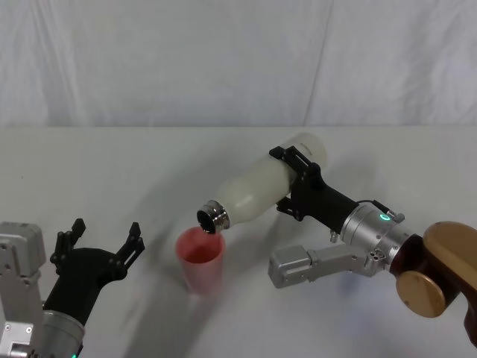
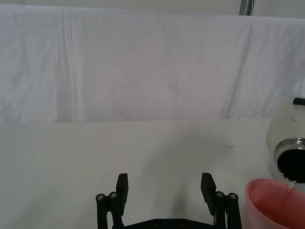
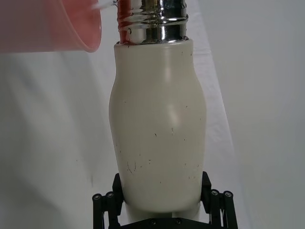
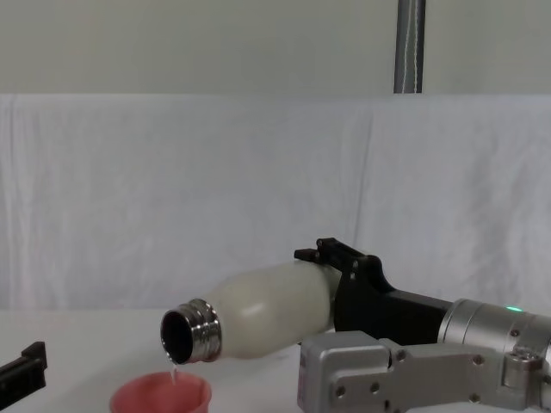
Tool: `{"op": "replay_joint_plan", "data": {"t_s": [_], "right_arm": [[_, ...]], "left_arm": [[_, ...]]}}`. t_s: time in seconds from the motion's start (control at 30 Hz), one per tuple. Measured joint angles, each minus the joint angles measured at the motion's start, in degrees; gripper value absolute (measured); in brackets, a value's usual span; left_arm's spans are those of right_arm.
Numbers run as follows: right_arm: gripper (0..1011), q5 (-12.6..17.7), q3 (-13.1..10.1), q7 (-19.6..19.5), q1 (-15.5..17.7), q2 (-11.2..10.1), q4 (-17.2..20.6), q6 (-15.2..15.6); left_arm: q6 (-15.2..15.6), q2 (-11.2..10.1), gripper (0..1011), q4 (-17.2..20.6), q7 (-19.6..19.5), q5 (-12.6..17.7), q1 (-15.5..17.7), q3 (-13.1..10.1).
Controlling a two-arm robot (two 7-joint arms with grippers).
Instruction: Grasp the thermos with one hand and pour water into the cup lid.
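Right gripper [image 1: 300, 181] clamps thermos [image 1: 257, 188] tipped near-horizontal, neck over cup lid; left gripper [image 1: 100, 240] spread.

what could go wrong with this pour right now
1. The thermos mouth sits over the far right rim of the cup lid, so the thin stream could miss if the tilt changes.
2. The cup lid stands free on the table; a nudge from the steel neck could tip it.
3. The right gripper clamps near the base, so the thermos might slip. The left gripper rests open nearby.
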State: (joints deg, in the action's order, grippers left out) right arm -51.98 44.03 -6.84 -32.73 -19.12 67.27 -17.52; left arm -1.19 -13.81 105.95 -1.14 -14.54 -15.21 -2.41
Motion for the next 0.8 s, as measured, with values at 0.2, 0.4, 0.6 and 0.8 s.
{"op": "replay_joint_plan", "data": {"t_s": [0.2, 0.4, 0.6, 0.8], "right_arm": [[952, -0.1, 0.1, -0.1, -0.1, 0.0, -0.2, 0.0], [952, -0.2, 0.2, -0.4, -0.3, 0.0, -0.5, -0.2], [952, -0.2, 0.3, -0.4, -0.4, 0.0, -0.5, -0.3], [952, -0.3, 0.3, -0.5, -0.5, 0.0, -0.5, -0.3]], "left_arm": [[0.0, 0.0, 1001, 0.0, 0.0, 0.0, 0.0, 0.0], [0.0, 0.0, 1001, 0.0, 0.0, 0.0, 0.0, 0.0], [0.0, 0.0, 1001, 0.0, 0.0, 0.0, 0.0, 0.0], [0.0, 0.0, 1001, 0.0, 0.0, 0.0, 0.0, 0.0]]}}
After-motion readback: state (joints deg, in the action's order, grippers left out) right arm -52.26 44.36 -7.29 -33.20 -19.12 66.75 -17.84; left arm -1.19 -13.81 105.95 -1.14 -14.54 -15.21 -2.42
